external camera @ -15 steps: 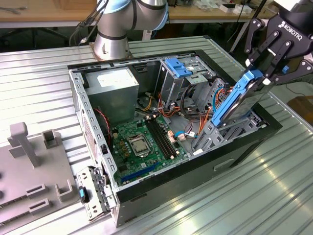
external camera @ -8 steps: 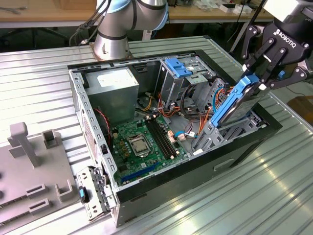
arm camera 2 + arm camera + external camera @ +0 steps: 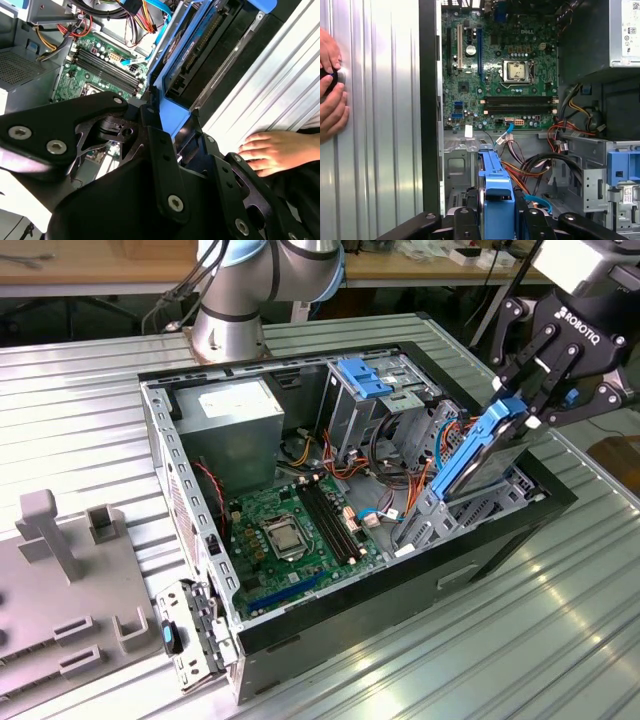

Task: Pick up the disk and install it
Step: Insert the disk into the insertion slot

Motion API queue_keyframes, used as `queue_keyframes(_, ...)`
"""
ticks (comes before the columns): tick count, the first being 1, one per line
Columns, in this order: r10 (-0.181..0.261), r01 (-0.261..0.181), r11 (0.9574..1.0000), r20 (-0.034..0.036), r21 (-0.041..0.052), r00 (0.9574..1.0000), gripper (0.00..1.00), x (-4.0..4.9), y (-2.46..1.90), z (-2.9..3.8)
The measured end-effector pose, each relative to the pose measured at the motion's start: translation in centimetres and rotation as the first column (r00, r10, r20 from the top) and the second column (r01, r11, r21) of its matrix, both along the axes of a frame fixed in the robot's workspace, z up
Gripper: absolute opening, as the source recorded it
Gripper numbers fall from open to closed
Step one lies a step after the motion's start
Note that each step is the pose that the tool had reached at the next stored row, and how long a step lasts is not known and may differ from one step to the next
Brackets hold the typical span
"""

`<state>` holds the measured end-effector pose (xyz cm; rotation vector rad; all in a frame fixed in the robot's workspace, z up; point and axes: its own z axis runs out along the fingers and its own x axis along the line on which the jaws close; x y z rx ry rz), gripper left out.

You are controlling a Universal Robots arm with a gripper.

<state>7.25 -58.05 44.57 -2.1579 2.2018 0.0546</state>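
The disk (image 3: 488,448), a dark slab framed by bright blue rails, stands tilted on edge over the grey drive bay (image 3: 470,508) at the exterior view's right side of the open computer case. Its lower end reaches into the bay. My gripper (image 3: 527,408) is shut on the disk's upper end. In the first wrist view the disk's blue rail (image 3: 496,192) runs out from between my black fingers (image 3: 464,220). In the second wrist view the disk (image 3: 182,55) points from my gripper (image 3: 167,117) toward the case's inside.
The case holds a green motherboard (image 3: 290,530), a grey power supply (image 3: 235,420) and a cage with a blue latch (image 3: 362,375). Coloured cables (image 3: 570,135) lie beside the bay. A person's hand (image 3: 267,150) rests on the ribbed metal table (image 3: 520,640). A grey fixture (image 3: 60,580) stands at the exterior view's left.
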Motion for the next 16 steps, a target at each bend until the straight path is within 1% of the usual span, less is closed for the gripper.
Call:
queue_keyframes(7, 0.000, 0.000, 1.0000, 0.0000, 0.0033, 1.0000, 0.37, 0.00, 0.00, -0.54)
queue_keyframes(13, 0.000, 0.000, 1.0000, 0.0000, 0.0034, 1.0000, 0.37, 0.00, 0.00, -0.94)
queue_keyframes(16, 0.000, 0.000, 1.0000, 0.0000, 0.0034, 1.0000, 0.37, 0.00, 0.00, -1.23)
